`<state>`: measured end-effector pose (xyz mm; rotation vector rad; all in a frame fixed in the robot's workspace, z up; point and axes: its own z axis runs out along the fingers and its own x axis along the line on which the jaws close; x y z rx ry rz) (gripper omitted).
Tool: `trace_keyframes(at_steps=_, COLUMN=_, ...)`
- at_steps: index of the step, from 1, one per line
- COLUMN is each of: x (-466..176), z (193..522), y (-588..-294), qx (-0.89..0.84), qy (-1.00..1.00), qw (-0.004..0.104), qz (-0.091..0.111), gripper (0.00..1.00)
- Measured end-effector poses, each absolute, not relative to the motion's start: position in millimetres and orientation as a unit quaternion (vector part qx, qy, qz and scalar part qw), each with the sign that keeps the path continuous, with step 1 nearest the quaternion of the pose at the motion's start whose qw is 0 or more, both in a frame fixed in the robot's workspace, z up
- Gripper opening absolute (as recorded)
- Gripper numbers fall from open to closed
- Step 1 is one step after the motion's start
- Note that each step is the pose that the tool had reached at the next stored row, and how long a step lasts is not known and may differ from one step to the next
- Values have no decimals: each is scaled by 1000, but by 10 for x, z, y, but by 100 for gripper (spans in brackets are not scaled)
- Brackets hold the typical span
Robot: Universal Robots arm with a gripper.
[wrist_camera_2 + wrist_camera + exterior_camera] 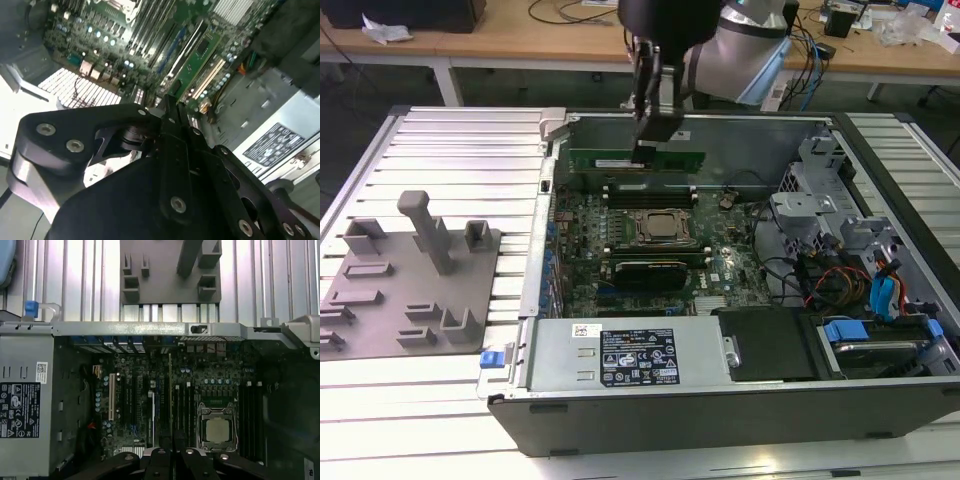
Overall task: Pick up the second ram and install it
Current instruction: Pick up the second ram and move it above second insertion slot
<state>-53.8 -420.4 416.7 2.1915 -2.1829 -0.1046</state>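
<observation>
My gripper (646, 148) is clenched on the second memory stick (600, 160), so pickup is done, but it hangs above the slots (650, 192), apparently unseated.

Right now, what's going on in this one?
The arm's gripper has its fingers closed on the second ram, a green stick held level on its long edge inside the open computer case. In the exterior view it hangs over the memory slots just beyond the CPU socket. It does not look seated, though whether it touches a slot cannot be told. The grey tray sits outside the case at the exterior view's left.
</observation>
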Motion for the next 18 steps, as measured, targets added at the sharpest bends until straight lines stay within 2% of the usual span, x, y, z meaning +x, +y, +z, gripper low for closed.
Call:
trace_keyframes(at_steps=14, x=270, z=4166, y=-4202, qx=708, qy=-705, qw=27, qz=-38, gripper=13)
trace_keyframes(at_steps=18, x=309, z=4165, y=-4202, qx=708, qy=-705, qw=27, qz=-38, gripper=13)
